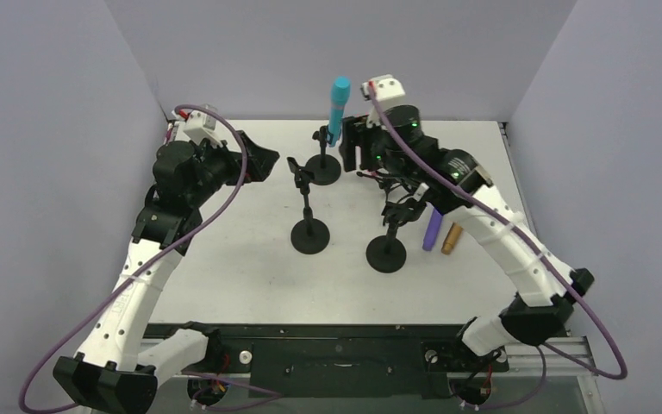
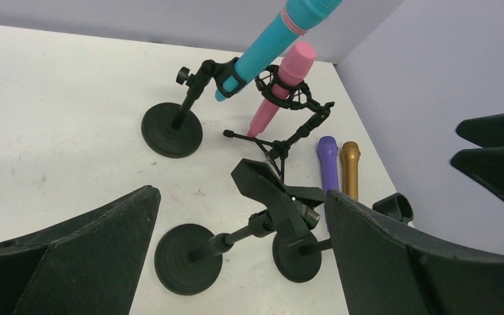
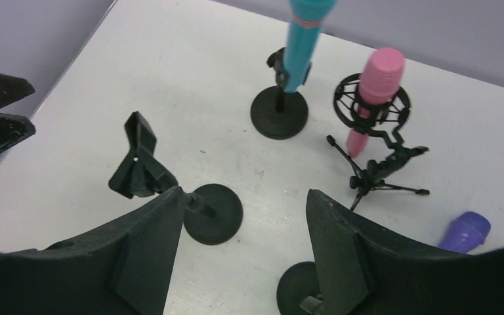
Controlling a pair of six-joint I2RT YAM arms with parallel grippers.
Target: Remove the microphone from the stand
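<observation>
Purple microphone [image 2: 329, 164] (gold one [image 2: 350, 169] beside)

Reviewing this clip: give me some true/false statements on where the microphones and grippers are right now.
1. The teal microphone sits clipped in a stand. True.
2. The right gripper grips the pink microphone. False: it is open, holding nothing.
3. The purple microphone and gold microphone lie side by side on the table. True.
4. The pink microphone lies flat on the table. False: it sits in a shock mount on a tripod.
</observation>
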